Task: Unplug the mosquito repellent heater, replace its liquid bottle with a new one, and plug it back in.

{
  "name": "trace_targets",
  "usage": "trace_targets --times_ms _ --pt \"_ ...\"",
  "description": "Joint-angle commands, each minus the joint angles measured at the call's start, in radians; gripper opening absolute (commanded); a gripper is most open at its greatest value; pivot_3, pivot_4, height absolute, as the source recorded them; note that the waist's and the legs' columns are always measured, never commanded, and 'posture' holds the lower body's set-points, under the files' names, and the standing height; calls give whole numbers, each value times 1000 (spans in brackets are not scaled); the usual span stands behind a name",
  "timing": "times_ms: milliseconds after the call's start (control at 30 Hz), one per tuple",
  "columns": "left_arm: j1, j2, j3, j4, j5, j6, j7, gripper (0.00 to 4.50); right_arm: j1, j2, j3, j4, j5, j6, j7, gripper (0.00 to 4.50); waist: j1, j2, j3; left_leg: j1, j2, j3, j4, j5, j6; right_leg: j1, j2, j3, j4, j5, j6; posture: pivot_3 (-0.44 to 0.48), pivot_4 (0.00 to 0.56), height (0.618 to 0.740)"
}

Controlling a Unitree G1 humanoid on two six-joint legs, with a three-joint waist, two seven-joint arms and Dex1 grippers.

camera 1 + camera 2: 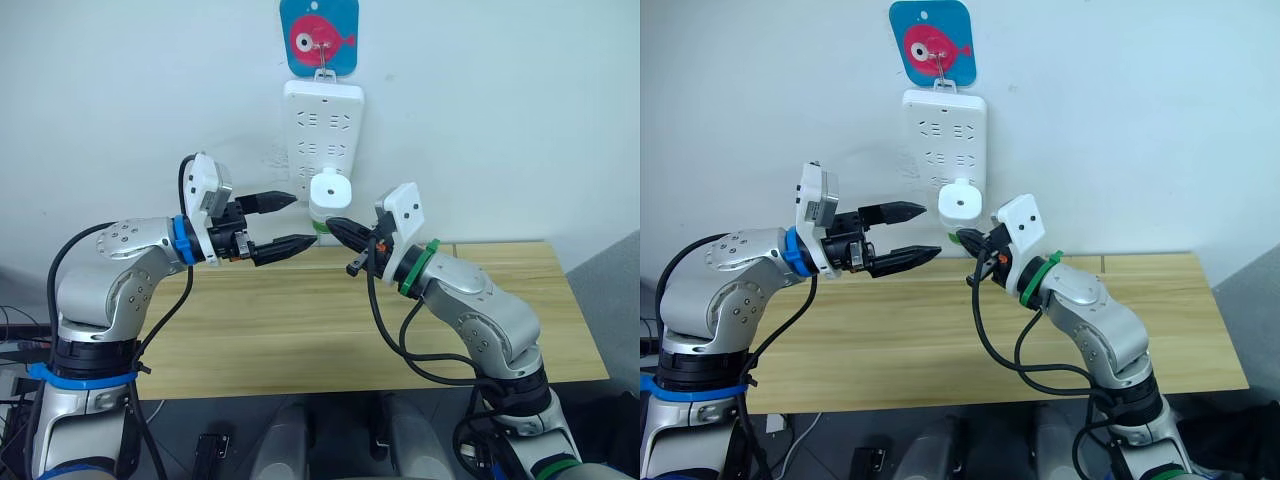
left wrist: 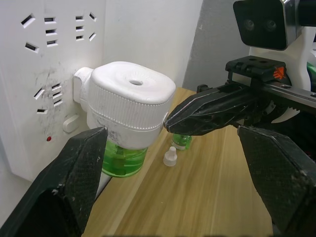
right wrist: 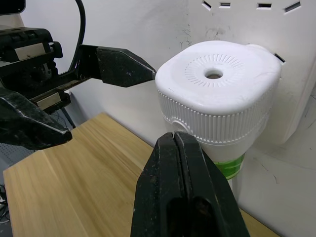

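Two grippers flanking heater, plugged into power strip. Left gripper spread wide, empty. Right gripper clenched, empty, tips at side of heater.

The room is bright and evenly lit, soft light from above and in front. The wall reads clean white with no glare. Shadows are faint: a pale one under the heater on the power strip. The bench shows a mild sheen. In the wrist views the near claw fingers loom large and soft, slightly out of focus.
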Motion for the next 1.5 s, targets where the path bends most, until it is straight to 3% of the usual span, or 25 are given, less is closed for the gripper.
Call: trace_targets --times_ms 33,367,567,733,867,1200,1500 --pt "-13 8 2 -13 -1 -20 -3 4500 -24 22 -79 -7 -4 -21 -57 12 0 0 0 0 0 0 0 0 0 0 0 0 0 0 0 65 220 740" --pt "-18 5 -5 -2 4 -26 -7 4500 -16 14 -100 -28 39 7 -41 12 5 0 0 0 0 0 1 4 -3 0 0 0 1 2 -3 53 219 740" --pt "-24 15 -7 20 14 -39 -12 4500 7 -78 -58 -106 127 45 95 12 9 0 0 0 0 0 -1 4 -3 0 1 0 0 2 -3 53 218 740" --pt "-10 36 2 47 42 -47 3 4500 17 -170 -110 -136 182 56 166 12 8 0 0 0 0 -1 -4 3 -2 -1 0 -1 0 2 -3 59 213 740" --pt "-6 96 32 115 109 -82 34 4500 42 -316 -239 -142 222 46 237 923 14 0 0 0 0 -1 -3 3 -2 0 0 -1 -1 2 -3 60 205 740" --pt "18 218 105 189 142 -110 15 4500 91 -530 -423 -70 268 -6 380 4483 15 0 0 -2 0 0 -2 3 -2 -1 0 -1 -1 2 -3 58 181 740" --pt "55 253 179 57 14 49 6 4500 52 -561 -437 -138 437 77 383 4483 18 -1 -5 -4 1 -1 -1 3 -2 -2 0 -2 -1 2 -3 77 165 740"
